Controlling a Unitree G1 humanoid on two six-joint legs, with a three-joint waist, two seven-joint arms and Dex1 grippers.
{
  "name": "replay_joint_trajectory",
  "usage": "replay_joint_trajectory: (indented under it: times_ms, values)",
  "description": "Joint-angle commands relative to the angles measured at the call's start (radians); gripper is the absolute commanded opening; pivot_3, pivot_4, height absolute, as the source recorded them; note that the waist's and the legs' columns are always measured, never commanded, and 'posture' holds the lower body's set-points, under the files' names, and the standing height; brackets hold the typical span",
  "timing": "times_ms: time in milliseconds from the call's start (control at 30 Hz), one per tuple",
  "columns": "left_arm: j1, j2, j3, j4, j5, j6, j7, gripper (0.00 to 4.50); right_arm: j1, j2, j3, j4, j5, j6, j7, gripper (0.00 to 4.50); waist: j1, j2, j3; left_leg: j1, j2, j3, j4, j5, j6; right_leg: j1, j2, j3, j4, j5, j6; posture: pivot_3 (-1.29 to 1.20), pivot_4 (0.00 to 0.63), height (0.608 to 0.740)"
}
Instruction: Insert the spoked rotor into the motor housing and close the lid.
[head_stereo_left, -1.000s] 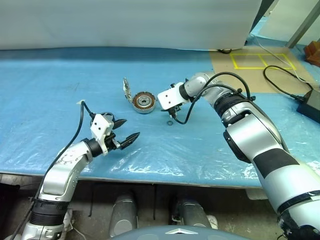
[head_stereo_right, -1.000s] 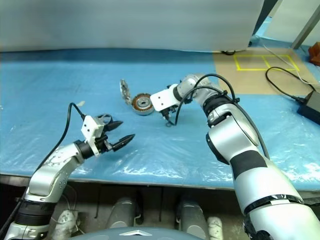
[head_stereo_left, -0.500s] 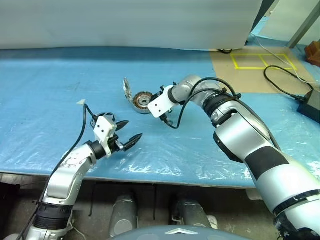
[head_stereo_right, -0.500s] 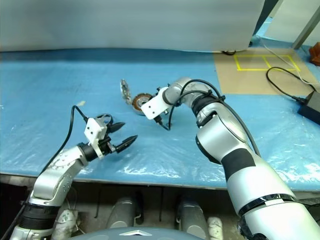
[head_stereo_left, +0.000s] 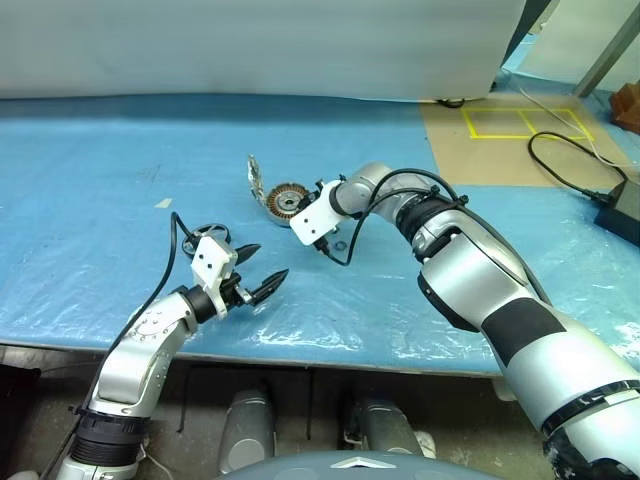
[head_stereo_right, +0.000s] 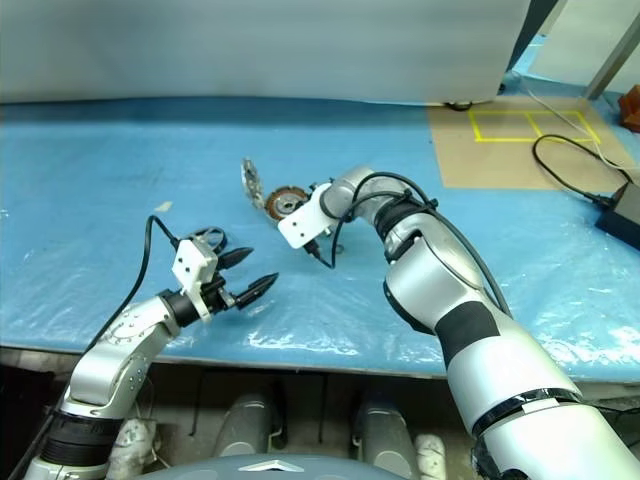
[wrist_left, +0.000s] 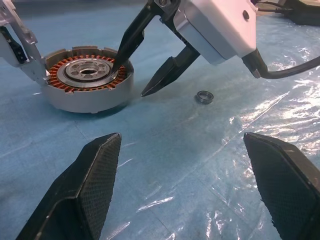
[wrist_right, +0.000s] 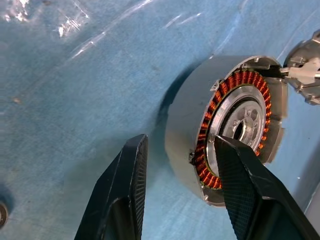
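Right gripper (wrist_left: 131, 70) straddling the rim of the motor housing (head_stereo_left: 287, 202) on the blue-covered counter (head_stereo_left: 100, 200).

Sitting flat near counter centre, housing showing copper windings. Jaws standing partly apart, gripping nothing: one finger dipping over the windings, the other outside the wall. Left gripper (head_stereo_left: 256, 272) hovering well apart toward the near edge, jaws wide and empty. Leaning against the housing's far-left side, an upright silver piece (head_stereo_left: 253, 177). Lying just beside the right gripper, a small metal ring (wrist_left: 203, 96). Black cable and power box (head_stereo_left: 622, 208) resting far right. Showing plainest in the left wrist view, the ring; in the right wrist view, finger placement across the rim.
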Motion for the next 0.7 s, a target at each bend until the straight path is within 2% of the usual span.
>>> replay_joint_trajectory:
  times_ms: [33, 233, 500, 700]
  values:
    - [0.005, -0.002, -0.004, -0.052, -0.001, -0.007, 0.008, 4.13, 0.003, -0.007, 0.0, 0.0, -0.004, 0.016, 0.006, 1.78, 0.0, 0.0, 0.0, 0.0, 0.0, 0.0, 0.0, 0.0, 0.0, 0.0, 0.0, 0.0, 0.0, 0.0, 0.0, 0.0, 0.15, 0.74]
    - [0.002, -0.003, -0.005, -0.058, -0.002, -0.001, 0.012, 4.13, 0.006, -0.003, -0.009, 0.0, 0.005, 0.029, 0.015, 0.05, 0.0, 0.0, 0.0, 0.004, 0.0, 0.0, 0.001, 0.0, 0.0, 0.004, 0.0, 0.0, 0.0, 0.0, 0.0, 0.0, 0.15, 0.74]
    - [-0.016, -0.008, -0.011, -0.053, -0.001, 0.002, 0.019, 4.13, -0.007, 0.008, -0.048, -0.005, 0.045, 0.026, 0.064, 0.05, 0.0, 0.001, 0.001, 0.003, 0.0, 0.0, 0.002, 0.0, 0.0, 0.003, 0.0, 0.001, 0.0, 0.0, 0.0, 0.0, 0.15, 0.74]
    - [-0.025, -0.009, -0.018, -0.044, 0.0, 0.001, 0.019, 4.13, -0.034, 0.038, -0.19, -0.014, 0.189, 0.084, 0.28, 0.05, 0.0, 0.001, 0.001, 0.001, 0.001, 0.0, 0.002, 0.0, 0.0, 0.002, 0.0, 0.001, 0.0, 0.0, 0.0, 0.0, 0.15, 0.74]
